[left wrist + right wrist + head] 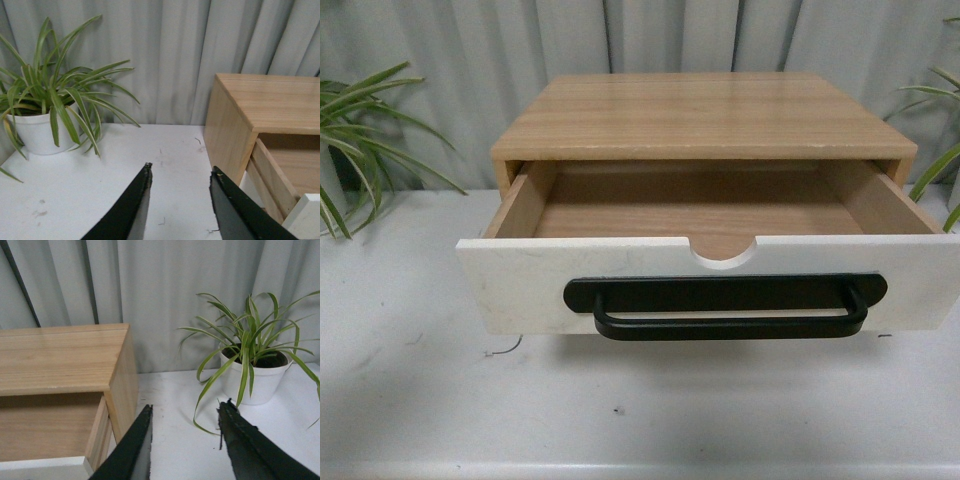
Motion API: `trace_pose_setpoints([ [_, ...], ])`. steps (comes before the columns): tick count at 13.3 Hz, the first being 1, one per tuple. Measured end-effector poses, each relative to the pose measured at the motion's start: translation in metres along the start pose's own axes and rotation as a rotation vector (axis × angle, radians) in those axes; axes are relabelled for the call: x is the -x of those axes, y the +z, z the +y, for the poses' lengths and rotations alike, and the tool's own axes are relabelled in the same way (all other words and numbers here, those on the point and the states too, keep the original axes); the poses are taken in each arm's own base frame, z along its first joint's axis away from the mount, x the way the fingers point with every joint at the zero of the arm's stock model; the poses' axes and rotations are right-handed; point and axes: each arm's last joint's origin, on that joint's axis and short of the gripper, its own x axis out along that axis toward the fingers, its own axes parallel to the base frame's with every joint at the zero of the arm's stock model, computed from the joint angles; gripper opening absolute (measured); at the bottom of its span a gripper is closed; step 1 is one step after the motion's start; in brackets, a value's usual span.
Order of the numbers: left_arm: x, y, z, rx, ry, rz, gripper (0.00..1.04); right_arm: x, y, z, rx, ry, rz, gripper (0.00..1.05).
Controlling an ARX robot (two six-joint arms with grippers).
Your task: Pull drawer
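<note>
L tool (182, 169), R tool (186, 405) agape

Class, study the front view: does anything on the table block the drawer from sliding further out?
Nothing visible does. The table in front of the drawer shows only tiny specks, and nothing covers the handle.

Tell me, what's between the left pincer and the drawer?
Only bare white tabletop separates the left pincer from the drawer, shown in the left wrist view.
</note>
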Motion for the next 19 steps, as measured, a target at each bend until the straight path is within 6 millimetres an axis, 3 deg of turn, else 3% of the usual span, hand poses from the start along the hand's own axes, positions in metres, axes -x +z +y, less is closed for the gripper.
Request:
trace_pose_setpoints([
  [3, 0.011, -0.016, -0.014, 0.003, 0.007, 0.013, 0.02, 0.017, -0.021, 0.012, 0.004, 0.014, 0.018, 0.06],
  [4, 0.014, -0.017, -0.016, -0.003, 0.006, 0.008, 0.02, 0.021, -0.023, 0.013, 0.007, 0.008, 0.011, 0.02],
  [7, 0.022, -0.026, -0.024, -0.003, 0.011, 0.013, 0.02, 0.034, -0.034, 0.028, 0.010, 0.031, 0.016, 0.02],
  [9, 0.025, -0.027, -0.035, -0.008, -0.018, 0.001, 0.02, 0.039, -0.039, 0.026, 0.010, 0.008, 0.019, 0.02],
  [13, 0.034, -0.036, -0.033, -0.008, 0.010, -0.008, 0.02, 0.052, -0.049, 0.026, 0.010, 0.007, 0.006, 0.02],
  [19, 0.048, -0.040, -0.033, -0.008, 0.009, 0.012, 0.02, 0.062, -0.048, 0.026, 0.010, 0.007, -0.005, 0.02],
])
